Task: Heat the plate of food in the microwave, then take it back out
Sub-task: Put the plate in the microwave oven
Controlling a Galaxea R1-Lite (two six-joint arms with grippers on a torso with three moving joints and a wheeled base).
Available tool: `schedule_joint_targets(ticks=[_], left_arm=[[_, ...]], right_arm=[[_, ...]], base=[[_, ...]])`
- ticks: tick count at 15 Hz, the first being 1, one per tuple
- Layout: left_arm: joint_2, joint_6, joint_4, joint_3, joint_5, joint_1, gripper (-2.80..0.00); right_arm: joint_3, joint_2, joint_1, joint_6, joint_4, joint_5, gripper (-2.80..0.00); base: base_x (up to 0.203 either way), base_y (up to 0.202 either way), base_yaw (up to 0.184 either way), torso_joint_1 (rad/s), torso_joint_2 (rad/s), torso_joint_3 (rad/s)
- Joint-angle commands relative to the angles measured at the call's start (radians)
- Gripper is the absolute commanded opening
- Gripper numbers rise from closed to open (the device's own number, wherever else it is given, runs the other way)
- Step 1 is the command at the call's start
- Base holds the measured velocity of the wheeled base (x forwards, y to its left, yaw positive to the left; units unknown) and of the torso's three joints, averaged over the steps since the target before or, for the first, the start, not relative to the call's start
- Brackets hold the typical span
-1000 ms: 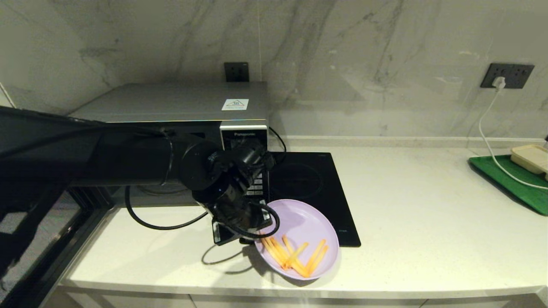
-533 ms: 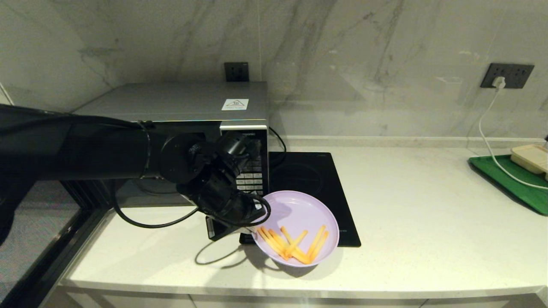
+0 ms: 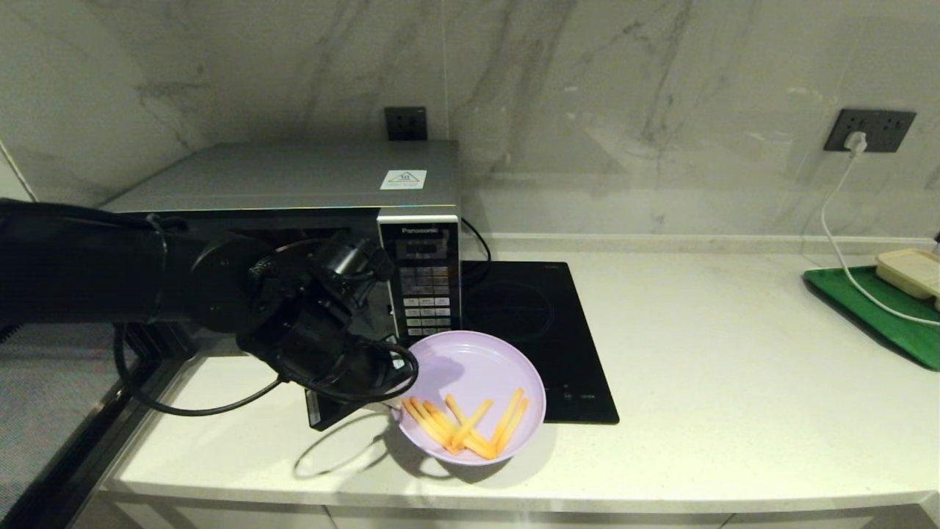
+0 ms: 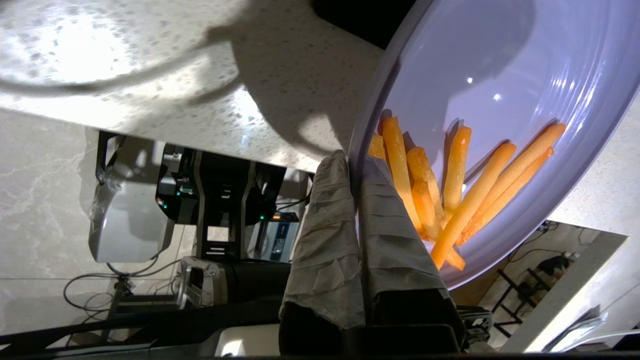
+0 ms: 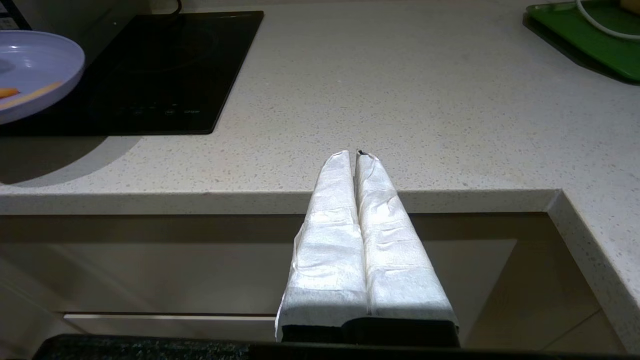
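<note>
The lilac plate of food (image 3: 470, 364) hangs a little above the counter in front of the microwave's button panel (image 3: 426, 290), with orange fries (image 3: 459, 427) lying on its near side. My left gripper (image 3: 395, 400) is shut on the plate's left rim; in the left wrist view its taped fingers (image 4: 330, 200) pinch the rim (image 4: 356, 150) beside the fries (image 4: 450, 185). The silver microwave (image 3: 294, 176) stands at the back left, its dark door (image 3: 66, 411) swung open to the left. My right gripper (image 5: 357, 155) is shut and empty, parked low by the counter's front edge.
A black induction hob (image 3: 536, 323) lies right of the microwave. At the far right is a green tray (image 3: 874, 312) with a beige box (image 3: 910, 270) and a white cable (image 3: 833, 235) from the wall socket. My left arm's cable loops over the counter (image 3: 220, 400).
My left gripper has carried the plate leftward from over the hob's near corner to in front of the microwave's button panel. The right gripper has not moved.
</note>
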Motion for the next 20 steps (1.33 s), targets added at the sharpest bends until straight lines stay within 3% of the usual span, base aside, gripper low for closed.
schedule_joint_targets(ticks=[1,9,20], left_arm=[[-0.065,-0.004,0.003,0.034,-0.011,0.040,-2.80],[-0.177,0.035,-0.030,0.156,-0.061,0.208,-2.80],[-0.254,0.194,-0.161,0.340,-0.217,0.541,-2.80]], right_arm=[[0.000,0.000,0.000,0.000,0.001,-0.001,-2.80],[0.000,0.000,0.000,0.001,0.001,-0.001,-2.80],[0.000,0.000,0.000,0.000,0.001,-0.001,-2.80]], base=[[0.000,0.000,0.000,0.000,0.00,0.000],[0.000,0.000,0.000,0.000,0.00,0.000],[0.000,0.000,0.000,0.000,0.00,0.000]])
